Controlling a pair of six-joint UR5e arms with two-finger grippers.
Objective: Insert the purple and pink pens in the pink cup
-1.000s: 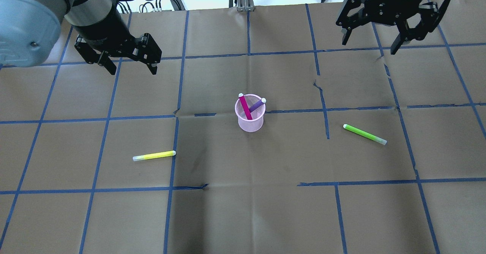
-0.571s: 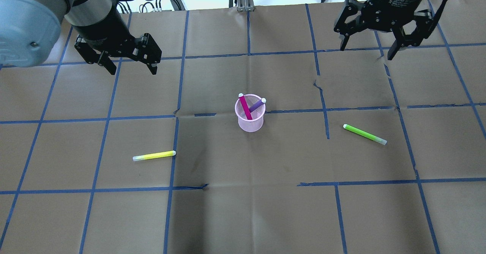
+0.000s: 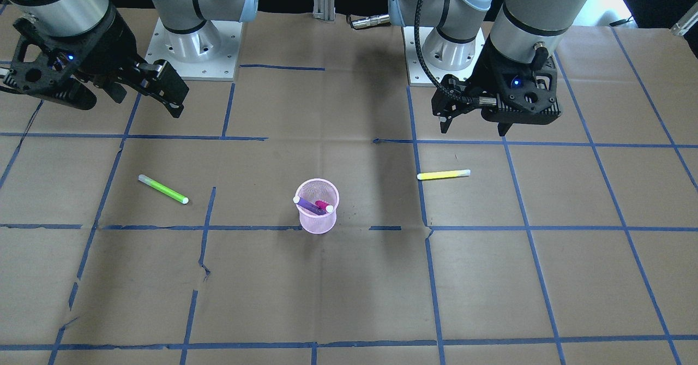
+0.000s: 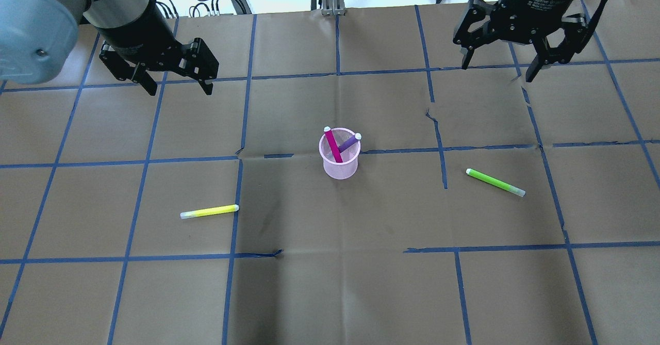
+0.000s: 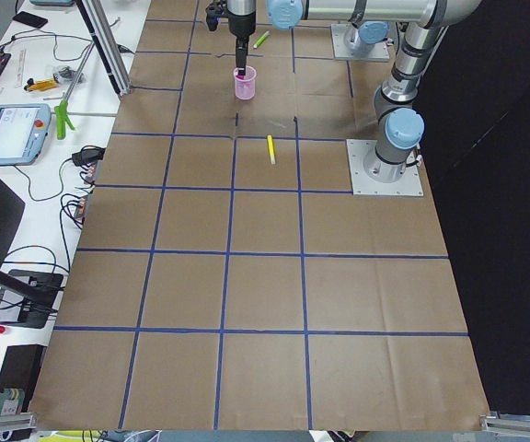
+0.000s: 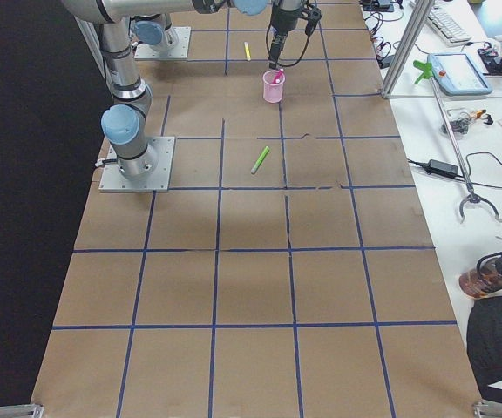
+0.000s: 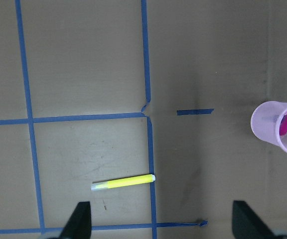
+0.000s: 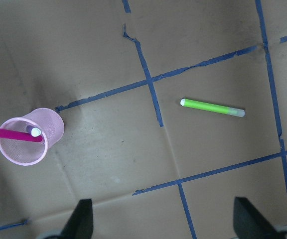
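Observation:
The pink mesh cup stands upright at the table's middle. The pink pen and the purple pen both lean inside it, crossed, caps up. The cup also shows in the front view, the left wrist view and the right wrist view. My left gripper is open and empty, far left of the cup and high above the table. My right gripper is open and empty, at the far right, well away from the cup.
A yellow pen lies on the brown paper near left of the cup. A green pen lies to the cup's right. Blue tape lines grid the table. Cables and gear sit beyond the far edge.
My left gripper has moved slightly toward the far edge. My right gripper stayed about where it was. Cup and pens have not moved.

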